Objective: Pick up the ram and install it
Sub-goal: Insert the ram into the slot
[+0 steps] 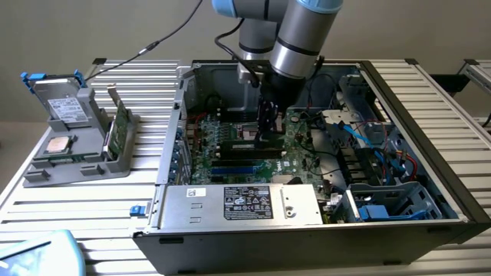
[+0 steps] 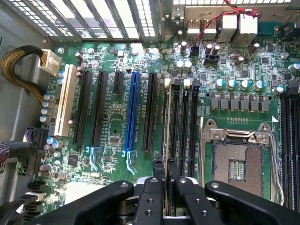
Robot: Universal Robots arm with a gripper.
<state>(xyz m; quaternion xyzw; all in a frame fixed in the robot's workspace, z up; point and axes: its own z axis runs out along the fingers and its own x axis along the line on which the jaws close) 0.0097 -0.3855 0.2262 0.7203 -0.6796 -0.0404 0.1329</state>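
The ram (image 2: 165, 133), a long, thin green circuit-board stick seen edge-on, is pinched between the nearly closed black fingers of the gripper (image 2: 165, 166). It hangs straight below the tool and lines up with the row of long black memory slots (image 2: 185, 126) on the green motherboard (image 2: 112, 122). Just to one side of the fingers is the square, silver-framed processor socket (image 2: 236, 164), and farther off on the other side a blue expansion slot (image 2: 132, 112). In the exterior view the gripper (image 1: 268, 129) reaches down inside the open black computer case (image 1: 429, 115).
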